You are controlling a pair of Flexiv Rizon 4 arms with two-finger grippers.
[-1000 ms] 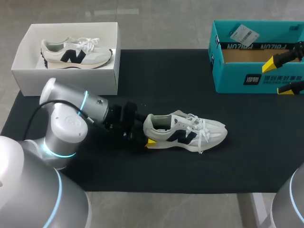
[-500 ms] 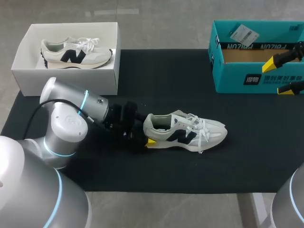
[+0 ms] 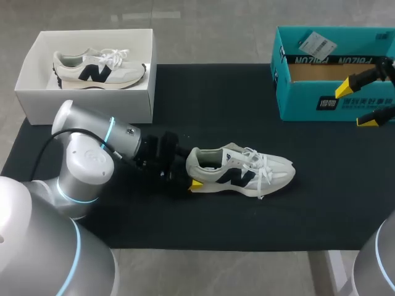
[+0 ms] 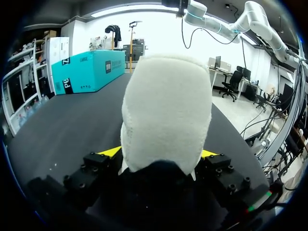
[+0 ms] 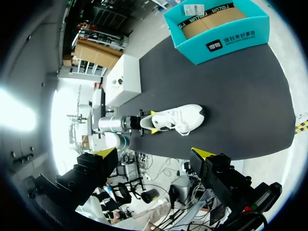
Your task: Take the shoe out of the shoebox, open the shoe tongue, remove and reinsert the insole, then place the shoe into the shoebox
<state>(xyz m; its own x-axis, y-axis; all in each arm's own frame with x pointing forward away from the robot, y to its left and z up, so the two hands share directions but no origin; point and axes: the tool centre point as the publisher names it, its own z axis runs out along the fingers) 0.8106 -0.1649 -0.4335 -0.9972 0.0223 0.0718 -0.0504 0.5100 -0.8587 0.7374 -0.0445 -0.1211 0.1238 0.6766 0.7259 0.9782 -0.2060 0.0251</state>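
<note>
Head view: our left gripper (image 3: 190, 173) clamps the heel of the white shoe (image 3: 244, 170), which lies on the black mat (image 3: 203, 222).
Our right gripper (image 3: 358, 103) hangs wide open by the teal shoebox (image 3: 308, 106), which bears white print and a paper tag (image 3: 316, 43). The white box (image 3: 86, 102) holds a second shoe (image 3: 99, 69).

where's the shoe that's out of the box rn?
Head view: the shoe sits mid-table on the black mat, toe pointing right, heel clamped in the left end effector. White box back left, teal box back right.
</note>
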